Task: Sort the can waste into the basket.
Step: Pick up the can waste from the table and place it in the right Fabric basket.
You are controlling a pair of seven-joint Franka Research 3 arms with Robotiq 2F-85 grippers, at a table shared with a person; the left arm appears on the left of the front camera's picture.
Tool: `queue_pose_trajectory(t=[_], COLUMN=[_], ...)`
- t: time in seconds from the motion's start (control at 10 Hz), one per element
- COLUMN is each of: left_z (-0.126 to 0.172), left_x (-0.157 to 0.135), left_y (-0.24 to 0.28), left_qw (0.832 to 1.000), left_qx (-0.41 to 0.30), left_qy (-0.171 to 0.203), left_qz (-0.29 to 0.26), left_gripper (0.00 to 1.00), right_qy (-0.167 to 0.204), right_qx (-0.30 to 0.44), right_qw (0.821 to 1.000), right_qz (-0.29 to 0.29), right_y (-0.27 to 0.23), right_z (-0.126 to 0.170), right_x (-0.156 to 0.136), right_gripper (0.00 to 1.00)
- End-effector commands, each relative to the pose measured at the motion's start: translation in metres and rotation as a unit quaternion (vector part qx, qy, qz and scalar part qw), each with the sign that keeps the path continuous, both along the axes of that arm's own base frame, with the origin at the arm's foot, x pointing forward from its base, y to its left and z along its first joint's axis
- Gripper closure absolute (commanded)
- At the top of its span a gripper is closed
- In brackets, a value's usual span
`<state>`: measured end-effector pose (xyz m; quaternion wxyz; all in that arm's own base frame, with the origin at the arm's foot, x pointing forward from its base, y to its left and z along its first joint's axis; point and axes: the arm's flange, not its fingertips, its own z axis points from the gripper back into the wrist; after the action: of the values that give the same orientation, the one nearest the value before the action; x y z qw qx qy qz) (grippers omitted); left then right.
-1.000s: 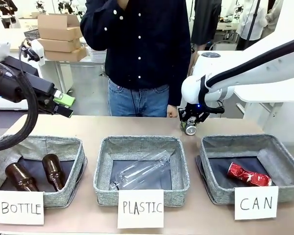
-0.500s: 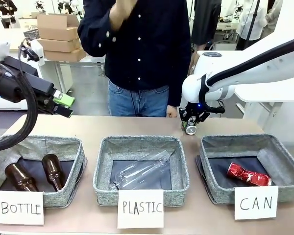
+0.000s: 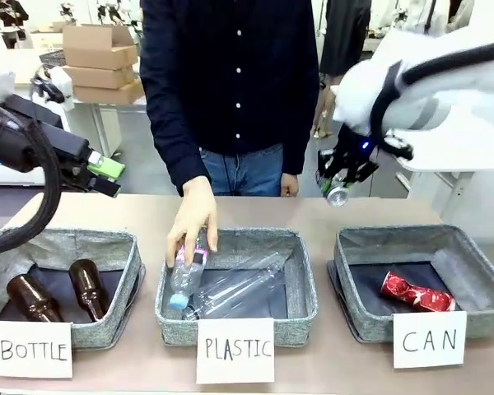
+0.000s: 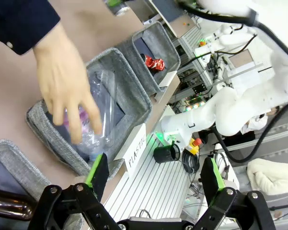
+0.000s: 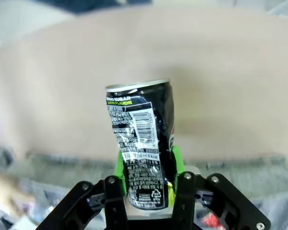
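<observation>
The right gripper point(image 5: 146, 179) is clamping the dark can point(image 5: 141, 143) low on its body, green pads pressing the dented wall from either side, and is holding it above the far right part of the table point(image 3: 148, 216), behind the basket point(image 3: 477, 317) carded "CAN". In the wrist view the can's long axis is running along the fingers, its silver rim pointing away from the gripper; from the front it is hanging tilted, one silver end facing down and toward the camera. It is probably empty and light, with a thin, crumpled, slick wall, so a mid-body grip like this one is likely to bite well but could crush it further. The red can point(image 3: 418, 294) is already lying on its side in that basket, long axis running left to right. The left gripper point(image 4: 153, 179) is hanging wide open and empty at the left, while a person's hand point(image 3: 193, 220) is lowering a plastic bottle point(image 3: 186, 276) into the middle basket point(image 3: 239, 327).
</observation>
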<state>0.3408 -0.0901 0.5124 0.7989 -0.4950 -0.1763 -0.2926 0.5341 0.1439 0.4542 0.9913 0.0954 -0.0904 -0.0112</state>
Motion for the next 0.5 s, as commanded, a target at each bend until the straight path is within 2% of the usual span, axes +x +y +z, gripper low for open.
queue_pose_trajectory(t=[0.0,0.2,0.4], left_z=[0.001,0.001,0.001], left_x=[0.0,0.0,0.0], left_y=[0.003,0.003,0.003], left_qw=[1.0,1.0,1.0], left_qx=[0.001,0.001,0.001], left_qy=[0.002,0.002,0.002], left_qz=[-0.005,-0.005,-0.005], left_gripper=[0.0,0.0,0.0], right_qy=[0.023,0.016,0.002], right_qx=[0.006,0.007,0.026], right_qw=[0.993,0.985,0.983], right_qz=[0.119,0.172,0.18], right_y=[-0.028,-0.043,-0.062], right_z=[0.038,0.045,0.035], right_x=[-0.089,-0.143,-0.181], right_gripper=[1.0,1.0,1.0])
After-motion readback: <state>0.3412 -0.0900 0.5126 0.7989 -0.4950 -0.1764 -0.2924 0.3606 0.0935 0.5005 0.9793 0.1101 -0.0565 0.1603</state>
